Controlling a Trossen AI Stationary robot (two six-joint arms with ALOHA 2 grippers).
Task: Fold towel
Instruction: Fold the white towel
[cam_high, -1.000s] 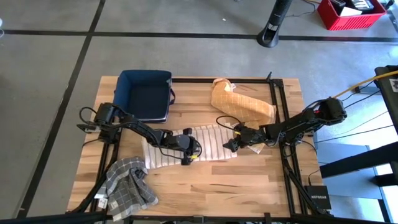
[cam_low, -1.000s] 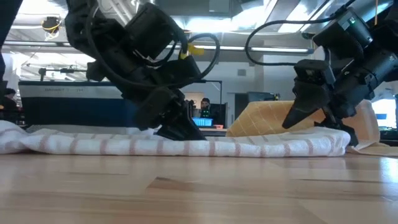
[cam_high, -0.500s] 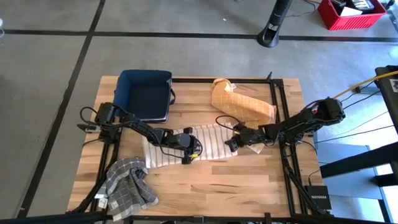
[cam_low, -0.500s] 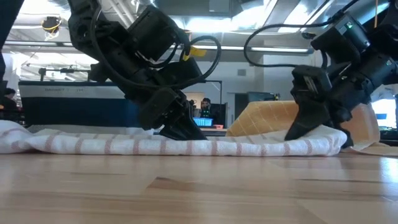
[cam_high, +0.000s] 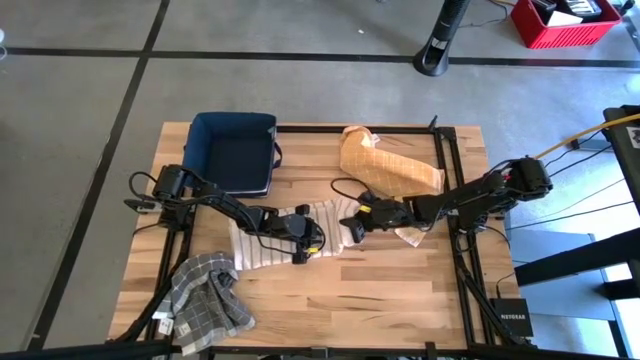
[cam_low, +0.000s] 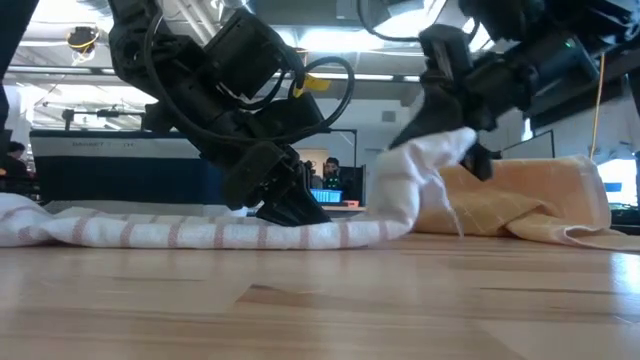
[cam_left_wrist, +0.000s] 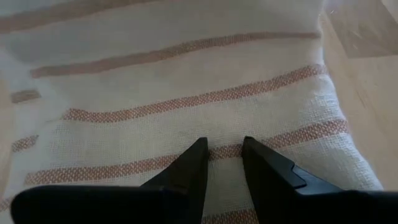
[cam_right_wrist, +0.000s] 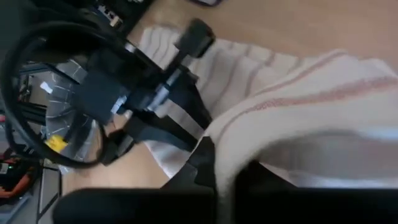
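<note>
A white towel with reddish stripes (cam_high: 285, 232) lies mid-table; it also shows in the low view (cam_low: 150, 232). My left gripper (cam_high: 304, 247) rests part open on the towel's near right part, and also shows in the low view (cam_low: 290, 212). My right gripper (cam_high: 354, 229) is shut on the towel's right end, raised above the table; it also shows in the low view (cam_low: 452, 95). That end arches up from the flat part. My left gripper presses its parted fingers (cam_left_wrist: 194, 163) down on the flat towel's top layer (cam_left_wrist: 224, 134), slanting down from the table's left. The towel lies on the table under them. My right gripper pinches the towel's right end (cam_right_wrist: 273, 115) between its two fingers (cam_right_wrist: 205, 163), slanting down from the table's right. How many layers it holds I cannot tell. The end (cam_low: 440, 150) is lifted clear and droops in a slack curve to the part on the table.
A dark blue bin (cam_high: 236, 152) stands at the far left. A tan towel (cam_high: 388, 168) lies at the far right, just behind my right arm. A grey checked cloth (cam_high: 208, 292) lies at the near left corner. Bare wood shows along the near edge (cam_high: 380, 300).
My right gripper has gone up and toward the table's left with the towel's right end. That end has lifted off the table and curls over toward the left, while the rest stays flat.
</note>
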